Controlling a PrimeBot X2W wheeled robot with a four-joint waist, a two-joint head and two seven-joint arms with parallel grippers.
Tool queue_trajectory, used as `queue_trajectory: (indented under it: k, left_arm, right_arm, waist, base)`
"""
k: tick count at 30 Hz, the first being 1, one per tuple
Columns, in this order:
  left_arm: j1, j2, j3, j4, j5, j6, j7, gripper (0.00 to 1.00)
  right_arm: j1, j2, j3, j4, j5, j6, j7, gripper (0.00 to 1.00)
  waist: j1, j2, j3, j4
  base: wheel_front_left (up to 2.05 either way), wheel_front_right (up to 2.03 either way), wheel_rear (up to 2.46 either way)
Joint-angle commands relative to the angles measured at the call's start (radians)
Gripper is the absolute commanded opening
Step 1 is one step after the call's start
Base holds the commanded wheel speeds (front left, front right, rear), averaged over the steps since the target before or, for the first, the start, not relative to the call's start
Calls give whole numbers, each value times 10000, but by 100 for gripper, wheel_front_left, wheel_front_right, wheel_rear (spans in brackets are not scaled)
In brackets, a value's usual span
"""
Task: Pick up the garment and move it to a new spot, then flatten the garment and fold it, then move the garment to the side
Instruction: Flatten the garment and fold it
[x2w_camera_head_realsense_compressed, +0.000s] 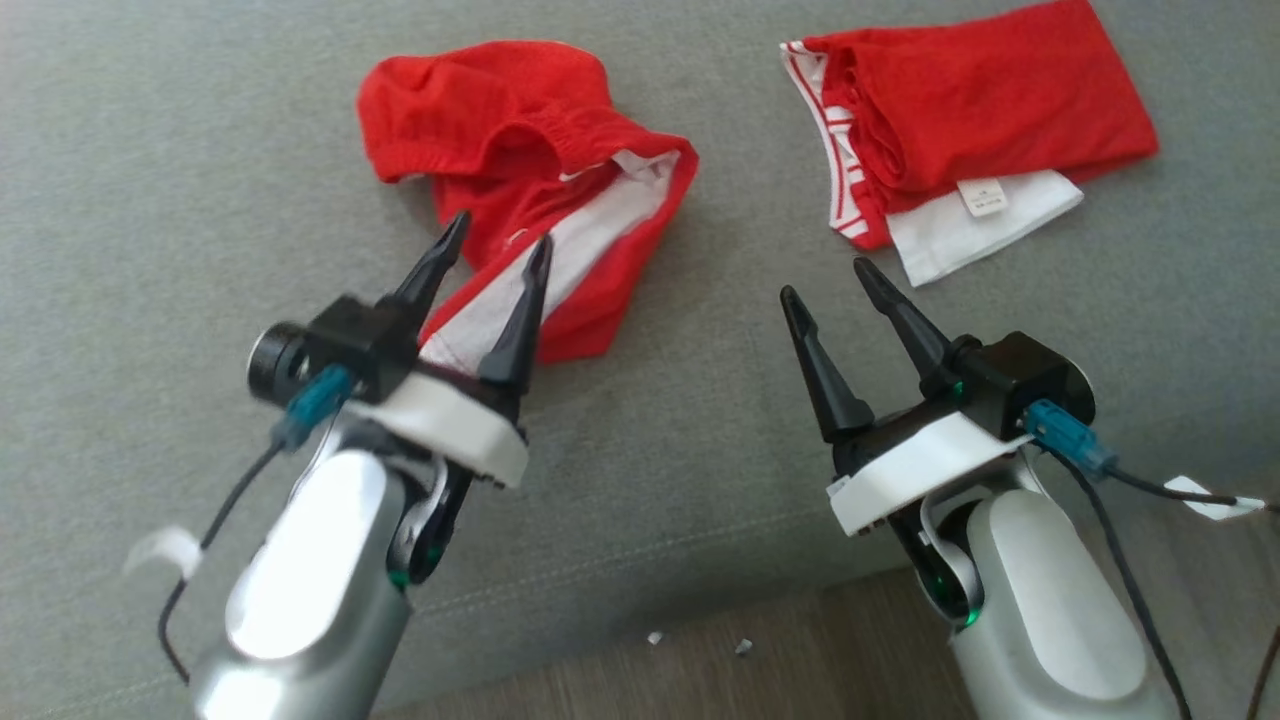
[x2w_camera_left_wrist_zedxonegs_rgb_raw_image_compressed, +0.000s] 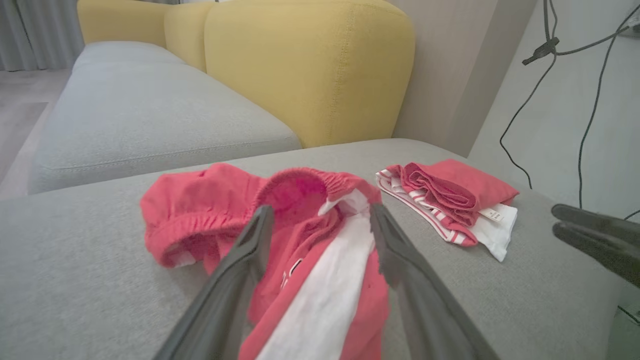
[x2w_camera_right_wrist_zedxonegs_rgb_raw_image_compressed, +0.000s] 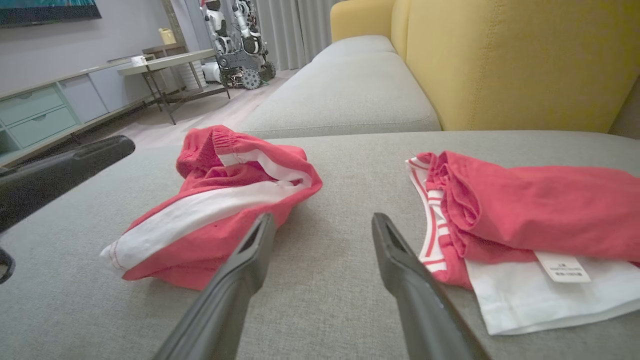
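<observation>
Pickup pending: left gripper (x2w_camera_head_realsense_compressed: 502, 228) spread over crumpled garment (x2w_camera_head_realsense_compressed: 480, 120), right gripper (x2w_camera_head_realsense_compressed: 826, 277) spread, empty. Next: lower left, pinch it.

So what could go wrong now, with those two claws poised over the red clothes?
1. The open left gripper is above bunched layers of the crumpled garment. It might pinch only one fold, so the cloth could lift twisted and be hard to flatten.
2. The folded garment lies close beside the open right gripper. A stray sweep could snag it and undo the fold.
</observation>
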Motion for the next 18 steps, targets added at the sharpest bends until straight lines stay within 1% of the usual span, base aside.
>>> queue_trajectory:
  k: [1, 4, 9, 18]
  left_arm:
    - [-635, 52, 184, -130, 77, -128, 102, 100]
    - [-1049, 6, 83, 199, 65, -221, 380, 100]
    - [-1597, -11, 83, 699, 75, -205, 663, 100]
    - [-2543, 34, 59, 1692, 105, -267, 785, 100]
  right_arm:
    - [-106, 103, 233, -348, 72, 35, -82, 100]
    - [-165, 103, 267, -333, 129, 35, -144, 100]
    - [-243, 103, 285, -288, 236, 35, -267, 100]
    - [-370, 103, 309, -103, 383, 35, -508, 100]
  waist:
    - [0, 0, 142, -170]
    - [0, 0, 282, -332]
    - [0, 0, 450, -524]
    - [0, 0, 697, -776]
  base:
    - [0, 0, 0]
    - [0, 0, 0]
    - [0, 0, 0]
    - [0, 0, 0]
